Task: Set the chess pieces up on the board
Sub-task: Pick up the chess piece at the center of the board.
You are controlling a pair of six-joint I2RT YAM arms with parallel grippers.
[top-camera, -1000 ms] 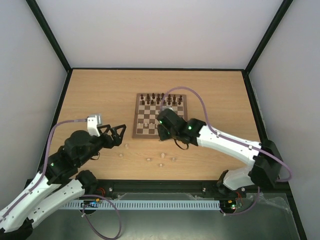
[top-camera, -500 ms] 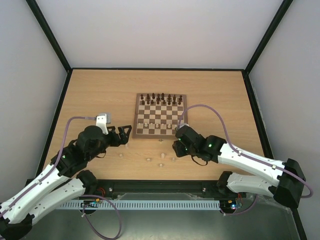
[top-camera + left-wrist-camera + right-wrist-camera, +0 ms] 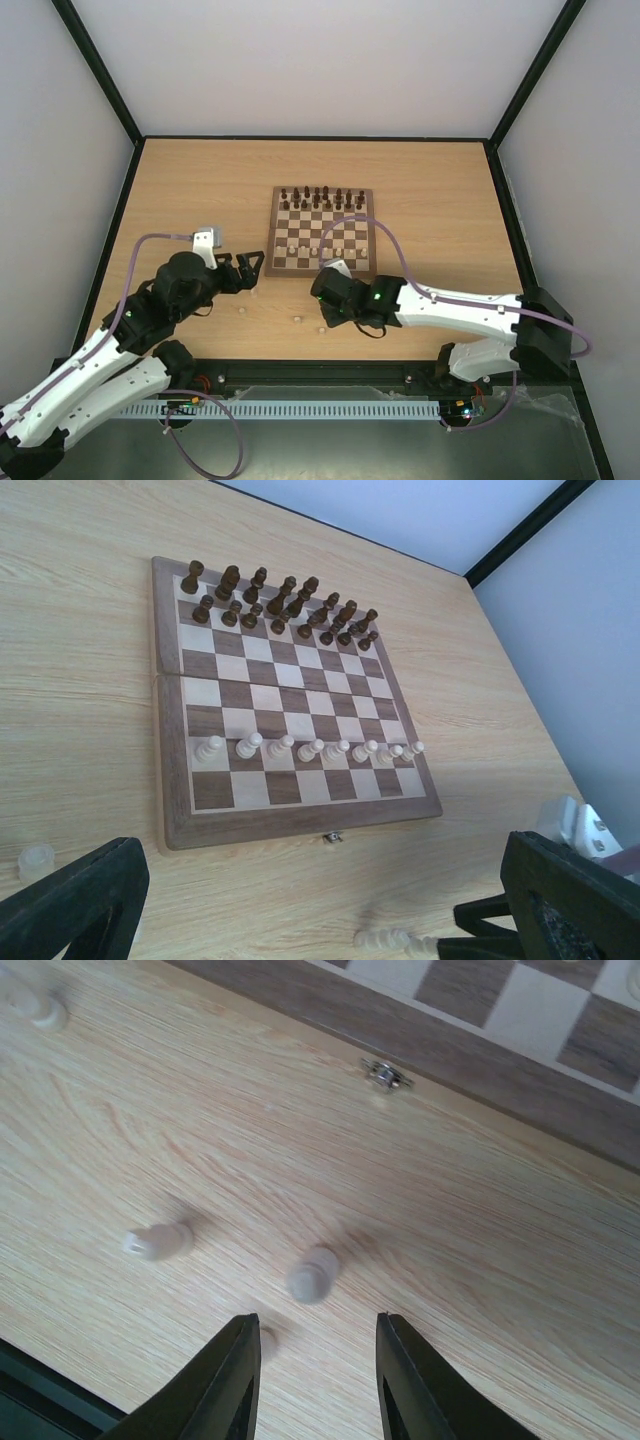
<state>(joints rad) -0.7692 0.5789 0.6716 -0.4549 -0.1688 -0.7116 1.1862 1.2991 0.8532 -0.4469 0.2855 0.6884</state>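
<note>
board: a square brown-and-cream checkered board (image 3: 320, 232) lies flat in the middle of a pale wooden table (image 3: 200, 180), with a small metal clasp (image 3: 385, 1075) on its near edge.
cream pawns: eight cream pawns (image 3: 310, 748) stand in one row, on the second rank from the near edge.
dark brown pieces: the dark brown pieces (image 3: 280, 605) fill the two far ranks.
loose cream pieces: several loose cream pieces (image 3: 297, 319) are scattered on the table between the board's near edge and the arm bases. one lies just ahead of the right fingertips, and another stands upright nearby.
left gripper: the left gripper (image 3: 320, 880) has its jaws spread wide and holds nothing. it sits above the table off the board's near left corner.
right gripper: the right gripper (image 3: 318, 1360) has its fingers a little apart with bare table between them and nothing gripped. it is low over the table, near the board's near edge.
</note>
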